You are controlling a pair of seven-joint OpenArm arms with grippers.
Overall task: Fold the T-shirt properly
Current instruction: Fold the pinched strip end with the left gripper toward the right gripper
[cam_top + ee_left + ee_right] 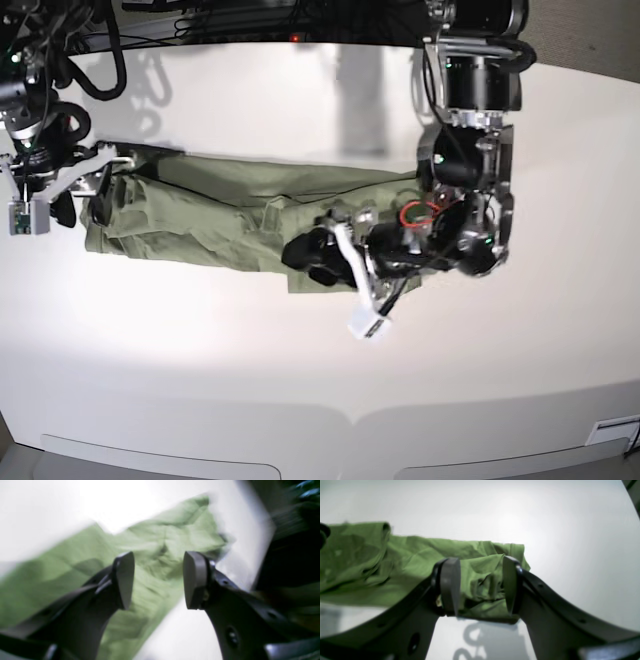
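The T-shirt (230, 215) lies as a long, narrow, wrinkled green band across the middle of the base view, resting on the white bench (300, 370), so I judge the lengthwise folds done and the end-over-end fold yet to come. My left pincer (158, 580) sits in the lower centre of its wrist view with its jaws well apart and nothing between them; only cloth shows beyond the gap, and the blur there keeps me from saying how close it is. In the base view that arm hangs over the band's right end, probably placed to take that end. My right pincer (481, 586), lower centre of its own view, is also parted, and it is high above the cloth, with a bunched corner showing beyond its jaws. That reads as a stance for grasping. In the base view it stands at the band's left end.
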